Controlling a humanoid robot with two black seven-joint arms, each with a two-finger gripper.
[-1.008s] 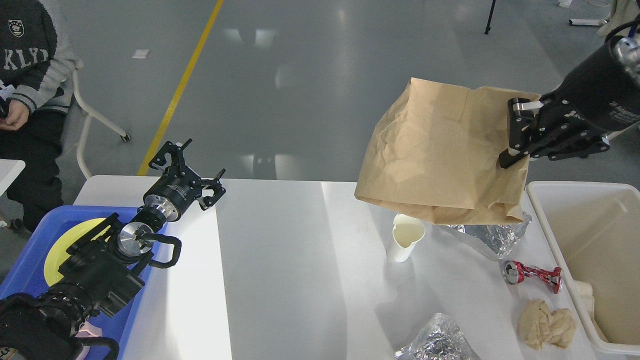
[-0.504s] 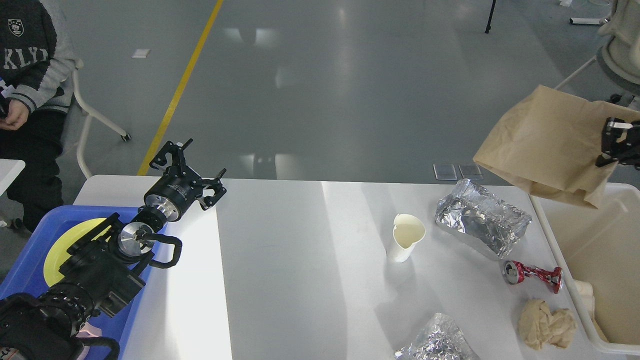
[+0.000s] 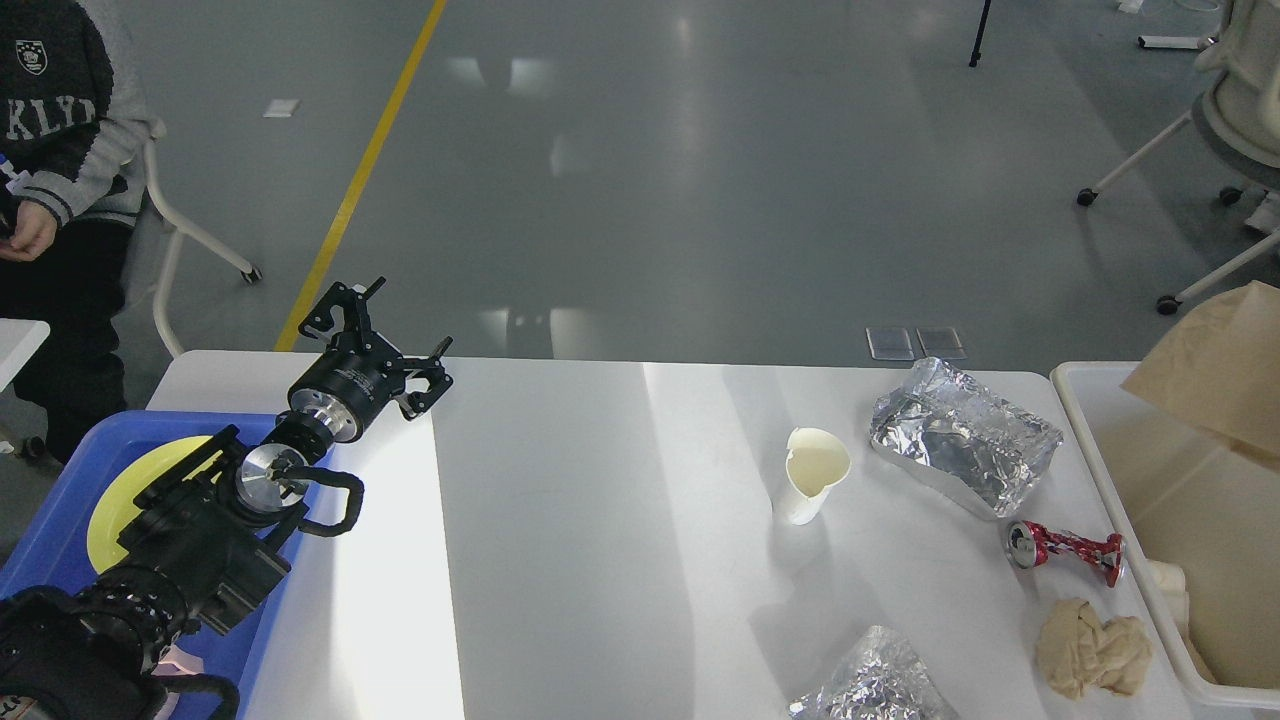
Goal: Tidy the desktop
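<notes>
The white desktop (image 3: 600, 560) fills the lower part of the head view. On its right half lie a dented white paper cup (image 3: 812, 474), a crumpled foil piece (image 3: 962, 438), a crushed red can (image 3: 1066, 551), a crumpled beige paper ball (image 3: 1092, 645) and a second foil piece (image 3: 872, 690) at the front edge. A brown paper bag (image 3: 1215, 367) hangs over the off-white tub (image 3: 1095, 465) at the right edge. My left gripper (image 3: 378, 328) is open and empty above the desktop's far left. My right gripper is out of view.
A blue tray (image 3: 60, 520) with a yellow plate (image 3: 125, 490) sits at the left under my left arm. A person sits at the far left beside a white chair (image 3: 185, 250). Another chair (image 3: 1190, 170) stands behind the tub.
The brown paper bag has moved from above the cup and foil rightwards to over the tub. My right gripper has left the view. The foil piece is now uncovered. My left arm has not moved.
</notes>
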